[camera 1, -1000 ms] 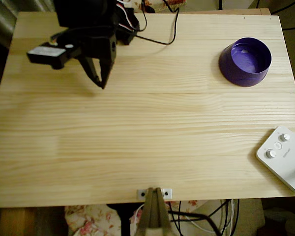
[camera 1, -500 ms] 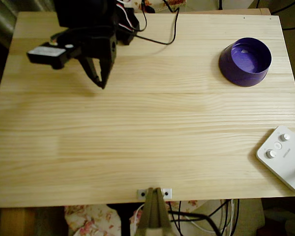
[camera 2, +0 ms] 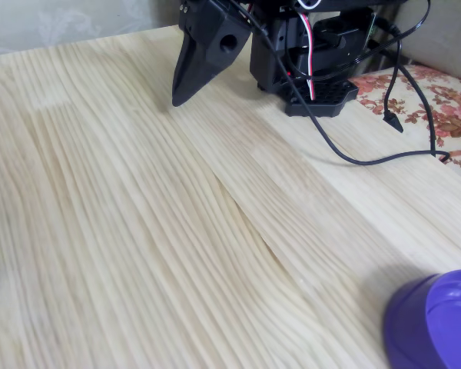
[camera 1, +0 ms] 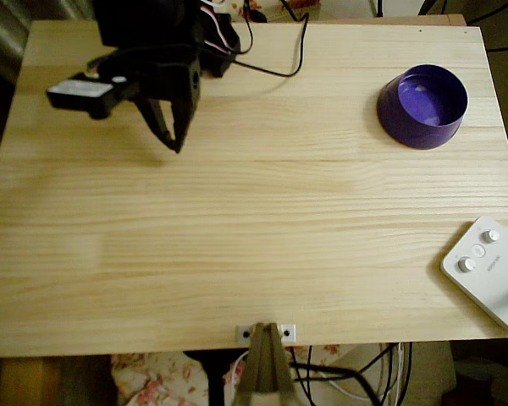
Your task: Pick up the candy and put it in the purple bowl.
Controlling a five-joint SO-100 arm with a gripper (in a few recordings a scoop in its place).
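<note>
Purple and glossy, the purple bowl [camera 1: 422, 105] [camera 2: 433, 323] sits near the far right corner of the pale wooden table [camera 1: 254, 220] in the overhead view. Well apart, at the far left, the black claw [camera 1: 174, 139] [camera 2: 180, 95] hangs tips-down, fingers pressed together, gripping nothing. A white knobbed device [camera 1: 489, 271] lies near the table's right edge.

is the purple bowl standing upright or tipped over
Upright. In the overhead view the purple bowl sits on the table with its round opening facing up and its glossy inside visible.
</note>
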